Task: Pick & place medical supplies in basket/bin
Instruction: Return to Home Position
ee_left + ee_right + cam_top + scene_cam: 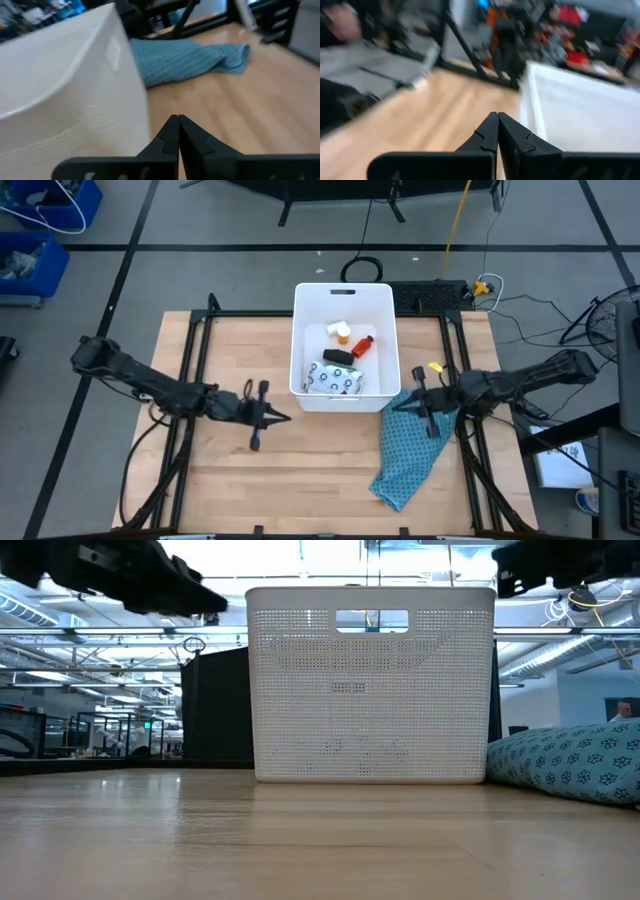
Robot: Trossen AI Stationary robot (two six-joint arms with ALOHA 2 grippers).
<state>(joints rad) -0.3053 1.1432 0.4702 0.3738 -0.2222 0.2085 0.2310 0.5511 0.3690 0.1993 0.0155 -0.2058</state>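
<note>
From above, the big white plastic bin [297, 350] stands on the pale wooden table [220, 480], toward the table's 12 o'clock side. Inside it lie a small red bottle [362, 345], a flat black block [338, 356], an orange vial with a white cap [342, 332] and a silvery packet with dark rings [335, 381]. The left gripper [283, 418] hangs at the bin's 8 o'clock. The right gripper [396, 405] hangs at its 4 o'clock, over the crumpled teal patterned cloth [412, 450].

From table height, the bin stands straight ahead, with the cloth just beside it at 3 o'clock.

The left wrist camera shows that arm's two dark fingers pressed together, holding nothing, with the bin wall close by.

The right wrist camera shows the same: fingers pressed tight, nothing between them, and the bin ahead.
</note>
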